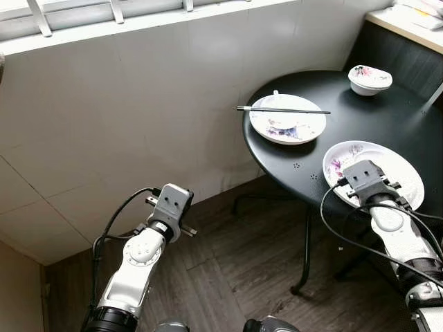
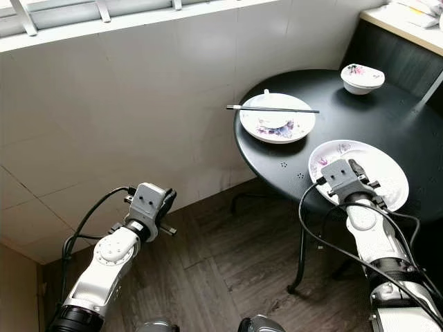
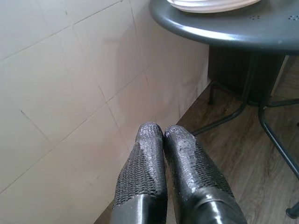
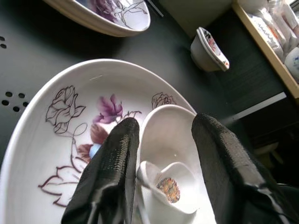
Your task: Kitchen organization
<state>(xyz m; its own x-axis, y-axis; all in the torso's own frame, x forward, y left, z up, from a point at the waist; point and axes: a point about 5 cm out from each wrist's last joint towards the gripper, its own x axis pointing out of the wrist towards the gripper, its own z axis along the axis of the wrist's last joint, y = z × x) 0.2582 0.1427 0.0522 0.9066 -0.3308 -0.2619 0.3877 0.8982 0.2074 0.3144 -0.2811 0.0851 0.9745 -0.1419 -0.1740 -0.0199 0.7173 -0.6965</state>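
Left eye view: round black worktop (image 1: 387,131) at right, against a tiled wall (image 1: 124,117). Near plate (image 1: 387,166) sits at the worktop's front edge, with the right end effector (image 1: 365,174) over its near rim. Far plate (image 1: 287,119) lies behind it, with black chopsticks (image 1: 284,110) laid across and a white spoon (image 1: 277,104) in it. Small floral bowl (image 1: 369,78) sits further back. Left end effector (image 1: 160,200) hangs at about worktop height over the wood floor (image 1: 235,277), beside the wall, well apart from the worktop.

Left wrist view: left fingers (image 3: 145,163) pressed together, holding nothing — worktop edge and its legs ahead.

Right wrist view: right fingers (image 4: 114,163) spread apart, straddling a white spoon (image 4: 170,154) that rests in the near plate — not clamped on it.
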